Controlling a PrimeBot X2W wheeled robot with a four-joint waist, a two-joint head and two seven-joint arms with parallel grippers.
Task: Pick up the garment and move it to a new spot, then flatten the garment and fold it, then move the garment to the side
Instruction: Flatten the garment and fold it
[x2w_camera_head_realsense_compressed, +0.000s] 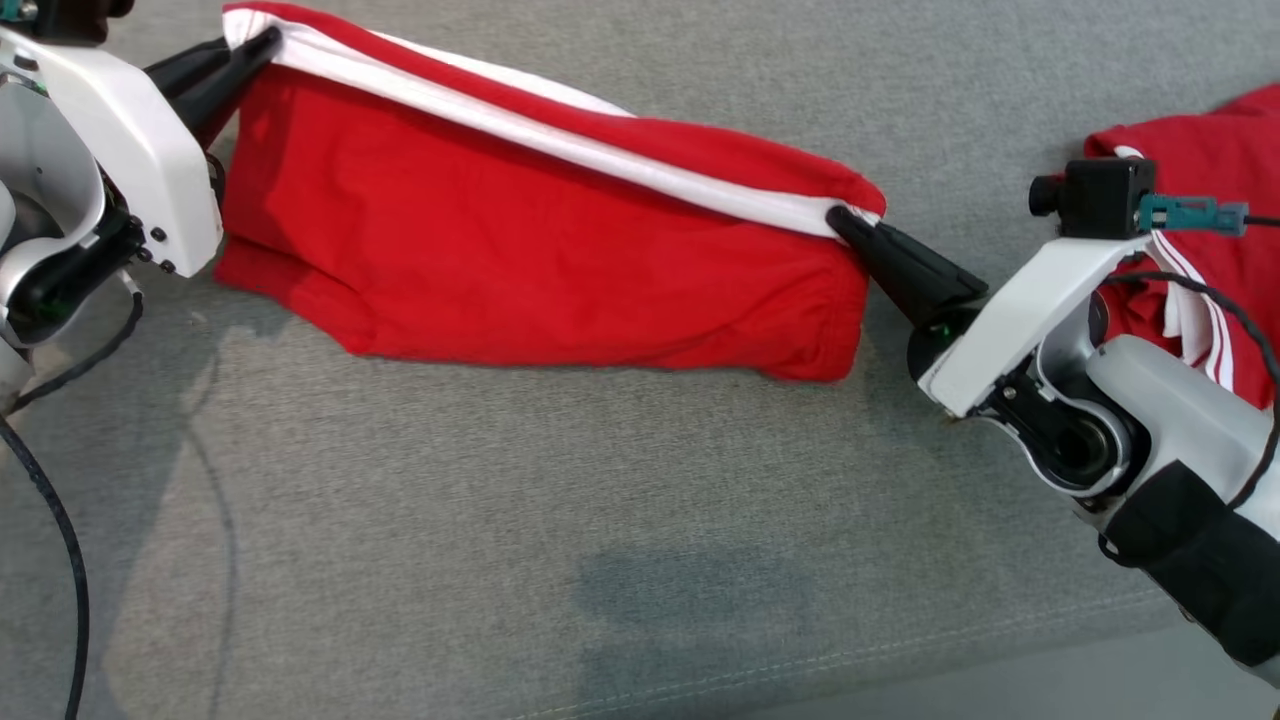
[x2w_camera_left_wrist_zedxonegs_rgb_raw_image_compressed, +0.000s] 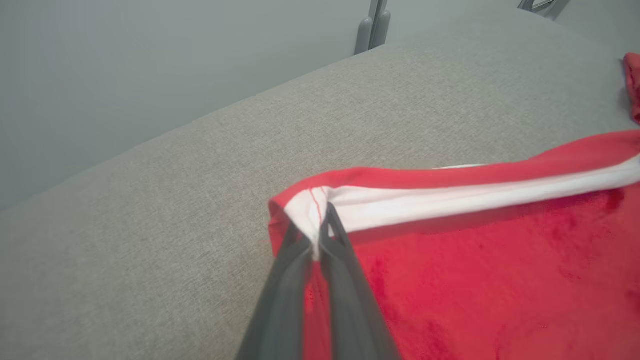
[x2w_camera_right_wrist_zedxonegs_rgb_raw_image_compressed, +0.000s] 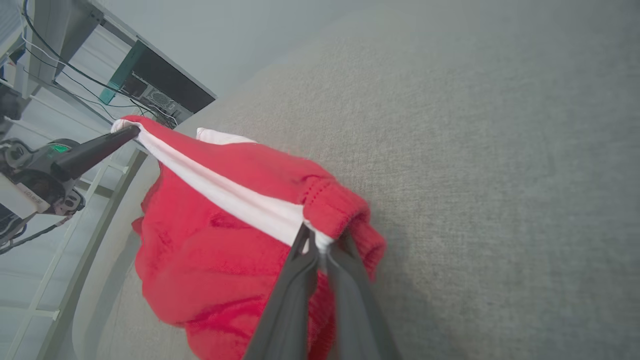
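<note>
Jaws closed tight both sides, fabric pinched between. L gripper (x2w_camera_head_realsense_compressed: 268, 40) on left end of white stripe (x2w_camera_head_realsense_compressed: 560, 140) along top edge of garment (x2w_camera_head_realsense_compressed: 520, 250); R gripper (x2w_camera_head_realsense_compressed: 838, 215) on opposite end of same stripe. Stretched taut btwn the two, top edge lifted, red body hanging below, prob. resting on grey cushioned surface (x2w_camera_head_realsense_compressed: 500, 560), contact unclear. Upper-centre in head view. Also second red-and-white garment (x2w_camera_head_realsense_compressed: 1225, 140) bunched at far right behind R arm (x2w_camera_head_realsense_compressed: 1180, 420), apart from held one.
</note>
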